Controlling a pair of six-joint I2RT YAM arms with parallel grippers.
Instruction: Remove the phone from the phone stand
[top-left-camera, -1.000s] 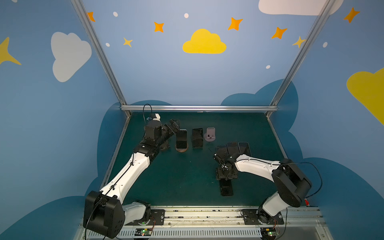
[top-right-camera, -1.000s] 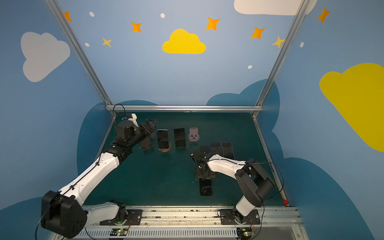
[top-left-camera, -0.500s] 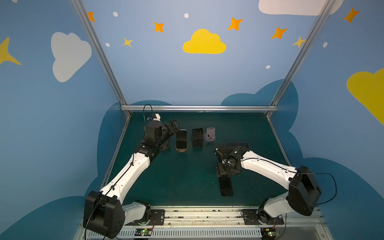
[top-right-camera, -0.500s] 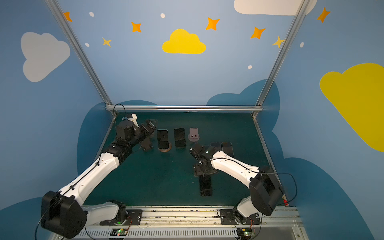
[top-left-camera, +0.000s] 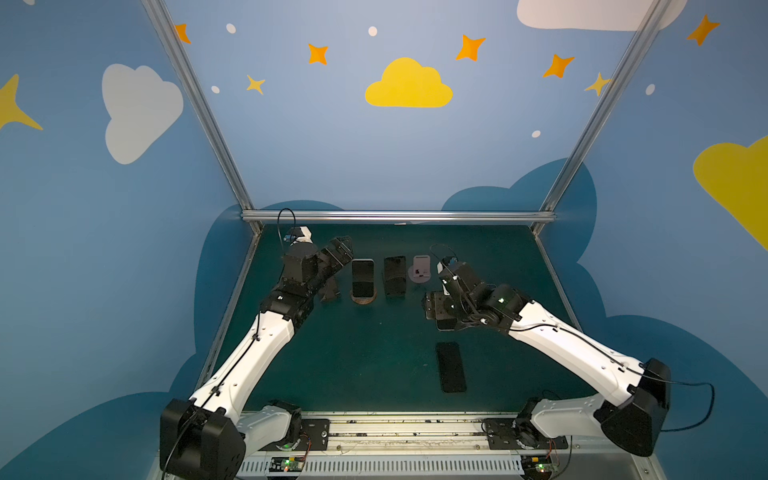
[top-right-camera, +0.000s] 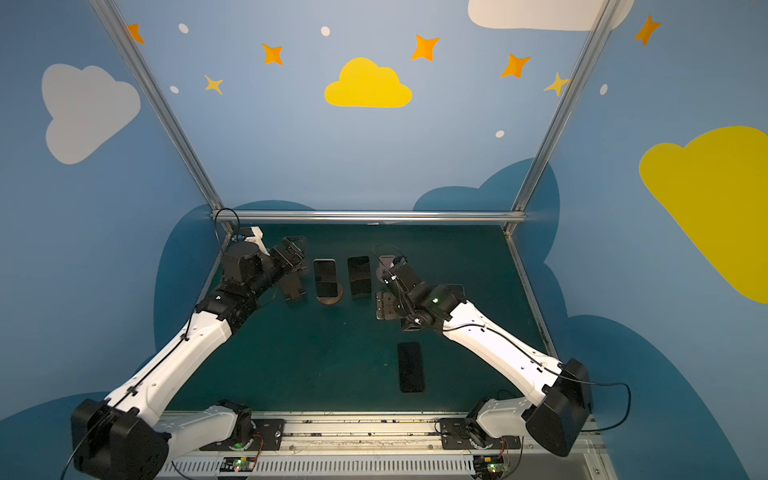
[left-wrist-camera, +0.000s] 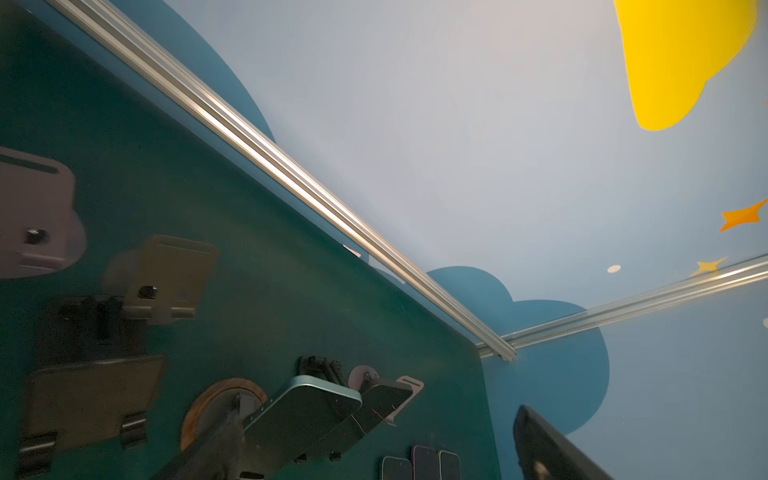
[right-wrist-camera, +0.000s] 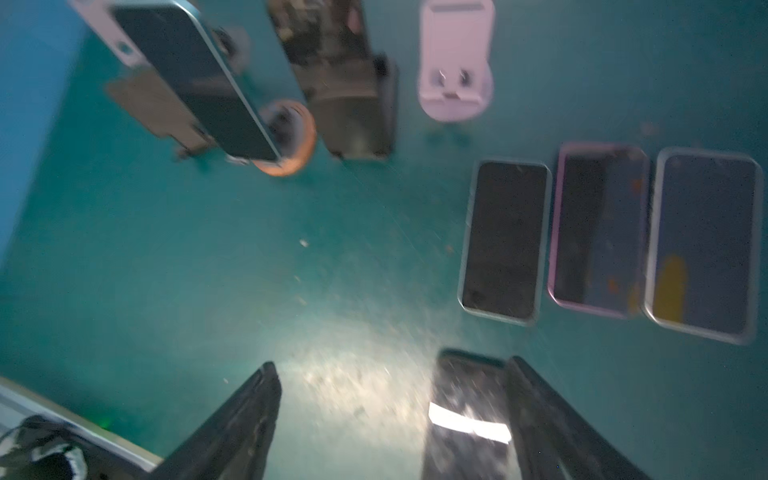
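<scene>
Beside the wooden stand (top-left-camera: 365, 300), left fingers (left-wrist-camera: 544, 449) gape fully, empty; right fingers (right-wrist-camera: 232, 424), farther off, part-open, empty. Pinch phone (top-left-camera: 363, 276) by long edges; lift straight up.

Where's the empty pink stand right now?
In both top views, the pink stand stands at the right end of the back row, beside the dark phone on its stand.
</scene>
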